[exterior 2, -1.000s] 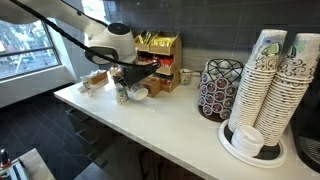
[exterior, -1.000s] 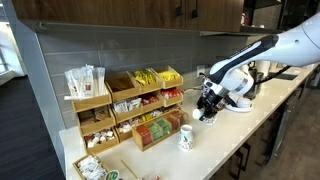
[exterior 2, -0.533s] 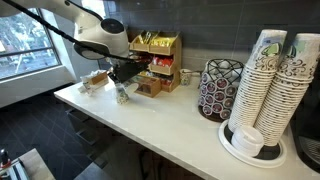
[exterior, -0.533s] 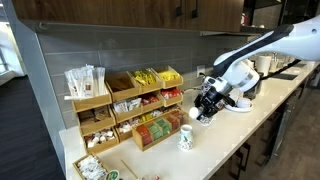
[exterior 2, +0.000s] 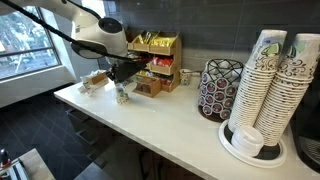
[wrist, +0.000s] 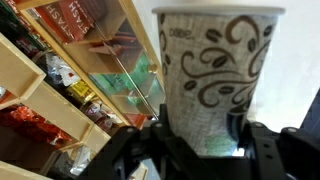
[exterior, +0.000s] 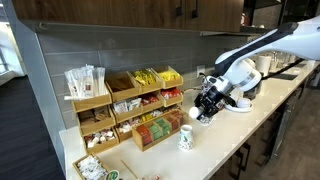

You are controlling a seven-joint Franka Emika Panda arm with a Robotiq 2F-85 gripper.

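1. Cup point(wrist: 215, 80) of white paper with brown swirls fills the middle of the wrist view. It is held tipped in the air with its rolled rim at the top of the frame. In an exterior view another cup point(exterior: 186, 138) is seen on the counter at lower centre, just in front of the wooden rack.
2. The cup is judged to be light, thin-walled and easily dented or tipped, with a slightly slick printed skin. Whether anything is in it cannot be seen. Hold is best taken on opposite sides of the wall, below the stiff rim, with a gentle squeeze. A hard pinch would likely buckle it.
3. The gripper point(wrist: 200, 150) is seen along the bottom edge of the wrist view. Its dark, blurred fingers point(wrist: 135, 150) flank the lower part of the cup, and the jaws are drawn partly in. The pads press on the paper. In an exterior view the gripper point(exterior 2: 122, 78) hangs right above the other cup, centre left.
4. A wooden rack point(wrist: 40, 90) of sloped shelves stocked with coloured packets takes up the left of the wrist view, close beside the cup.
5. The white counter point(exterior 2: 170, 125) carries everything else.
6. Well apart from the cup, at the right of that exterior view, a round wire holder point(exterior 2: 218, 88) of dark pods stands beside tall stacks of paper cups point(exterior 2: 275, 85).
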